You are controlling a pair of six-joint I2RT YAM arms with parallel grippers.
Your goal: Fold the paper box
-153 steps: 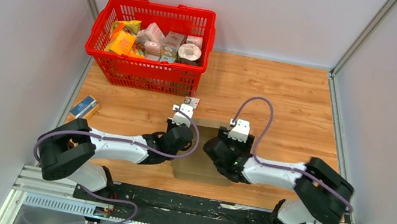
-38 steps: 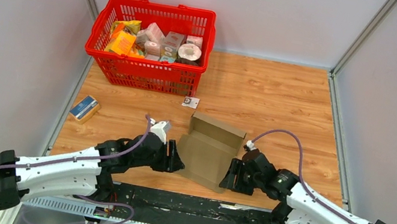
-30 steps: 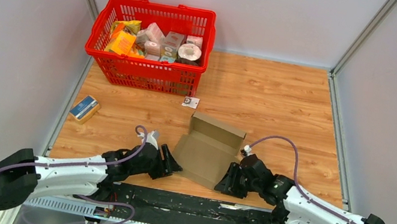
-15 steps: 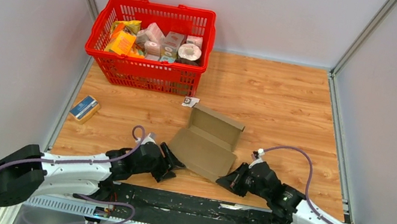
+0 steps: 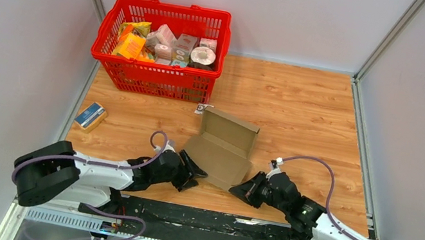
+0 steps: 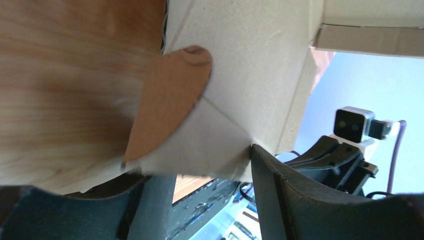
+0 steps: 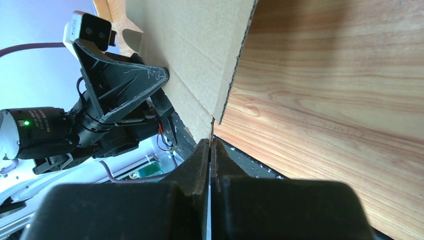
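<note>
The paper box [image 5: 220, 148] is a brown cardboard sheet on the wooden table with its far flap standing up, tilted a little to the left. My left gripper [image 5: 193, 173] lies low at the box's near left corner. In the left wrist view the left gripper [image 6: 206, 171] is open, a pale rounded flap [image 6: 170, 100] of the box reaching down between its fingers. My right gripper [image 5: 242, 190] lies at the near right corner. In the right wrist view the right gripper [image 7: 210, 143] is shut, its tips touching the cardboard's corner [image 7: 200, 60]; the cardboard's thin edge is pinched between them.
A red basket [image 5: 155, 78] full of groceries stands at the back left. A small blue-and-tan packet [image 5: 90, 115] lies near the left wall, and a small white tag [image 5: 203, 109] lies just beyond the box. The black mounting rail [image 5: 206, 222] runs along the table's near edge.
The box has slid away from the arms and turned slightly. My left gripper moved to its near left corner. My right gripper closed and stayed at the near right corner.
</note>
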